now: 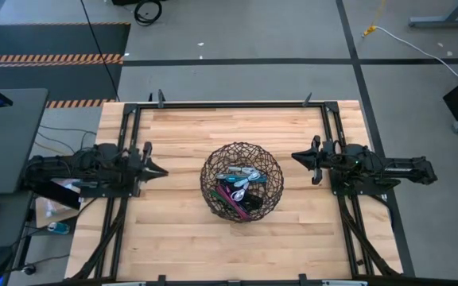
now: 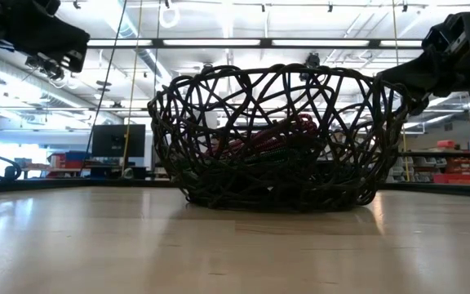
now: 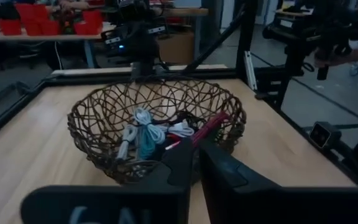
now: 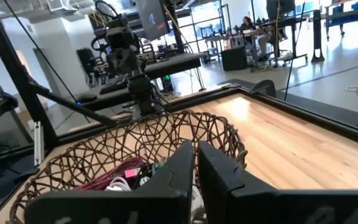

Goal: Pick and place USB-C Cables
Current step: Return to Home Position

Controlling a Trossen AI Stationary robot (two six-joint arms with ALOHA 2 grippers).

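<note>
My left gripper [image 1: 159,169] has its fingers pressed together on nothing. The tip points level at the basket [image 1: 206,184] from the basket's left side, with a strip of bare table [image 1: 173,230] between tip and rim. In the left wrist view the two fingers [image 3: 229,177] meet with barely a line between them, and the basket [image 3: 79,121] sits straight ahead.

My right gripper [image 1: 299,157] is also closed and empty, and it points at the basket from the opposite side. It is the nearer of the two. Its tip is just short of the rim and sits a little toward the basket's far edge, not on its centre line.

Every one of the USB-C cables [image 1: 241,185] that I can see is inside the basket, heaped on its floor. A teal and white coil [image 3: 143,132] lies near the middle, and a maroon bundle [image 3: 207,127] lies slantwise beside it, its long axis running up toward the basket wall.

So the basket stands between my two arms and the cables lie forward of both tips. I judge there is nothing left to grasp, and that the move ahead is a small reach of the left arm toward the basket. The right arm should hold still. The right arm has the thinner margin, so any sideways drift there could nudge the rim.
</note>
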